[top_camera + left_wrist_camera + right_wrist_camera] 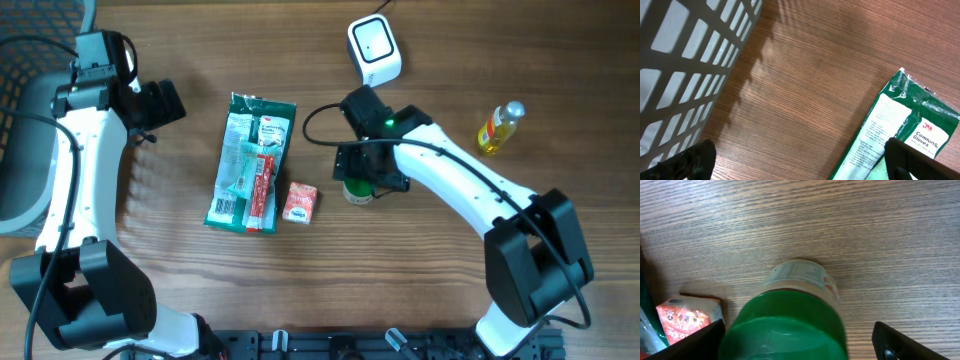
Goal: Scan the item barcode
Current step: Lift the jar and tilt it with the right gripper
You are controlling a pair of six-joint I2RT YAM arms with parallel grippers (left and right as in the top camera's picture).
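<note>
Green-lidded jar [790, 320] sits inside released right tool [797, 337]; left tool [800, 157] released, by 3M Gloves pack [900, 130]

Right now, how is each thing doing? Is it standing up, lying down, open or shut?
jar, standing upright, green lid on
glove pack, lying flat
red box, lying flat
yellow bottle, cap on; standing or lying, cannot tell
scanner, sitting on the table, cable plugged in
left pincer, open, empty
right pincer, open, fingers either side of the jar, not squeezing it
</note>
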